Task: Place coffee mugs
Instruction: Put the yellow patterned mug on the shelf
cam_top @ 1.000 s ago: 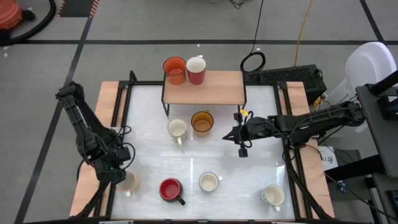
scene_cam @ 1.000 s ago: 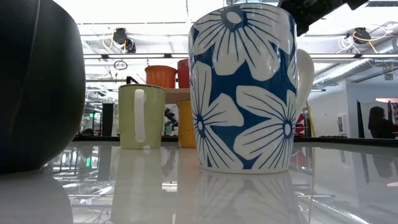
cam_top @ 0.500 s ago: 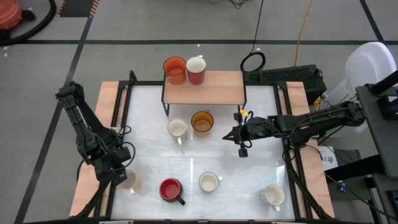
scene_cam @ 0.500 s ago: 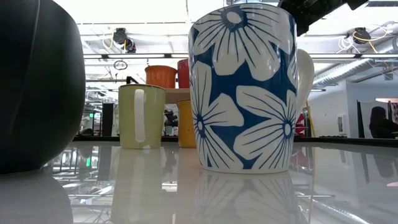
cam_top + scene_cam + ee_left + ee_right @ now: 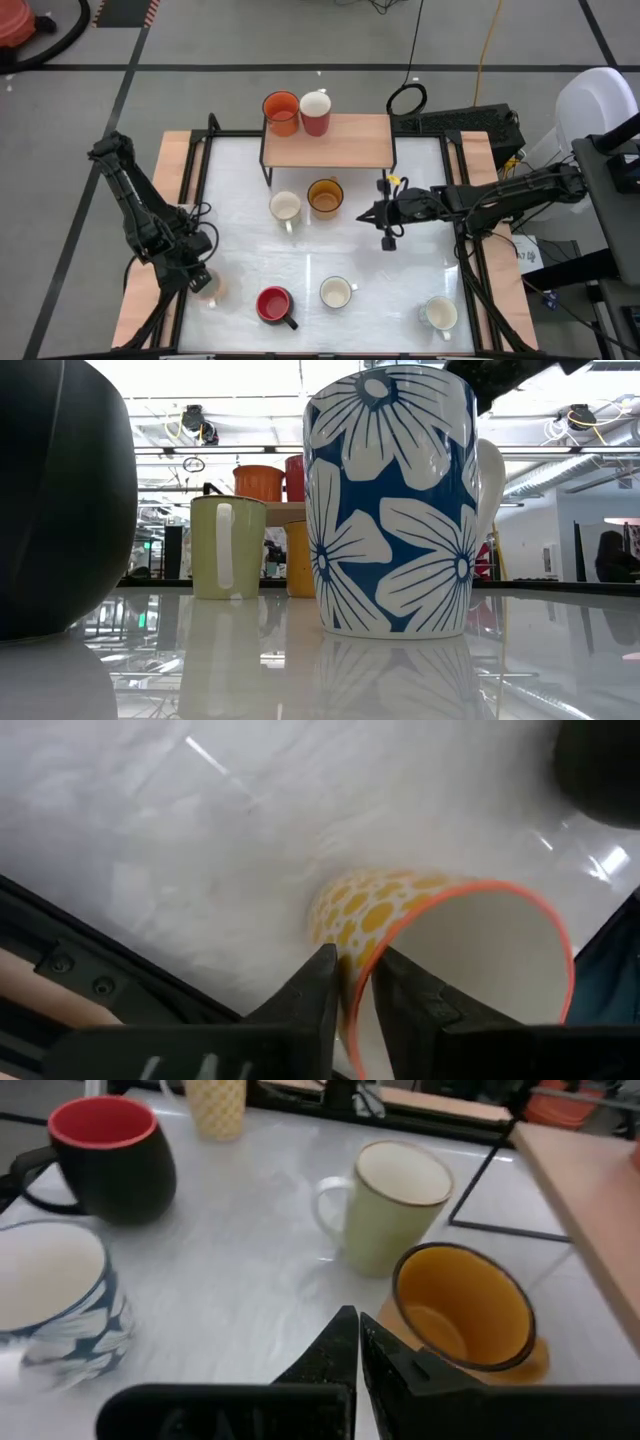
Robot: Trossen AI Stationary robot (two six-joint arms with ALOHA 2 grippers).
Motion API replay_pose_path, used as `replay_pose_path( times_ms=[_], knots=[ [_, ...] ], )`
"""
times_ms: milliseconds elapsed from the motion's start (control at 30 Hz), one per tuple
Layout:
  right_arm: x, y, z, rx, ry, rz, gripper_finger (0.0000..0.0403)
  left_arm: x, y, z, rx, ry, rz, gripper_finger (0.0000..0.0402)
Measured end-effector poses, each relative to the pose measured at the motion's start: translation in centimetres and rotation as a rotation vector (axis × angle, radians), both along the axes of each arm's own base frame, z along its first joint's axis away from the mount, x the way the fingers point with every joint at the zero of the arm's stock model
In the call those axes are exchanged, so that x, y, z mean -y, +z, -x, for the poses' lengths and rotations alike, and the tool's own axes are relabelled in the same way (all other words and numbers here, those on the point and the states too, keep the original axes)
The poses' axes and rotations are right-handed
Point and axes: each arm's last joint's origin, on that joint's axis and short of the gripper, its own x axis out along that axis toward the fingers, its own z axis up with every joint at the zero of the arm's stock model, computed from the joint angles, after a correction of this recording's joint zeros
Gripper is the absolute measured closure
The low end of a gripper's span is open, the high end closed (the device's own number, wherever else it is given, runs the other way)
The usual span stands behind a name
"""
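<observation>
On the white surface (image 5: 330, 250) five mugs are left unplaced; two are set on the shelf (image 5: 330, 140). A spotted mug (image 5: 440, 960) is pinched at its rim by the left hand (image 5: 350, 982). The right hand (image 5: 352, 1342), pressed together, is held to the right of the amber mug (image 5: 462, 1305).

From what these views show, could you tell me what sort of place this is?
Probably a robotics lab or workshop: exposed ceiling pipes hang behind the table, cables trail over the taped grey floor, and mugs are laid out as test props.

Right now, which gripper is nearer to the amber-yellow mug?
Right. The right gripper hangs just beside the amber-yellow mug; the left gripper is far off at the table's left edge.
</observation>
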Motion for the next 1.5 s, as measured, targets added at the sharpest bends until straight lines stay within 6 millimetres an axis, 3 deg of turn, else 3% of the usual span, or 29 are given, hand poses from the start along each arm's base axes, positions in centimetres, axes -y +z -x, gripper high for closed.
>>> replay_pose_path(
  times_ms=[133,367,500,700,933,1233,1500],
  knots=[
    [0.1,0.1,-0.1,0.016,-0.018,0.008,0.0403,-0.2,0.0,-0.1,0.018,-0.064,-0.031,0.0385],
    [0.1,0.1,-0.1,0.016,-0.015,0.015,0.0403,-0.7,0.0,-0.2,0.020,-0.067,-0.081,0.0387],
    [0.1,0.2,-0.1,0.029,-0.016,0.018,0.0403,-1.6,0.6,0.0,0.019,0.019,-0.176,0.0387],
    [0.1,0.9,-0.4,0.109,-0.080,-0.015,0.0403,-2.7,3.8,0.2,0.077,0.092,-0.247,0.0387],
    [0.4,0.6,-0.8,0.167,-0.453,0.083,0.0403,-4.1,8.2,0.3,0.294,0.155,-0.389,0.0387],
    [-2.8,-0.2,-4.9,0.392,-0.268,0.191,0.0391,-5.3,9.3,-0.5,0.497,0.239,-0.603,0.0387],
    [-4.6,-1.1,-8.7,0.469,-0.221,0.291,0.0315,-5.3,9.2,-2.6,0.577,0.322,-0.741,0.0387]
  ],
)
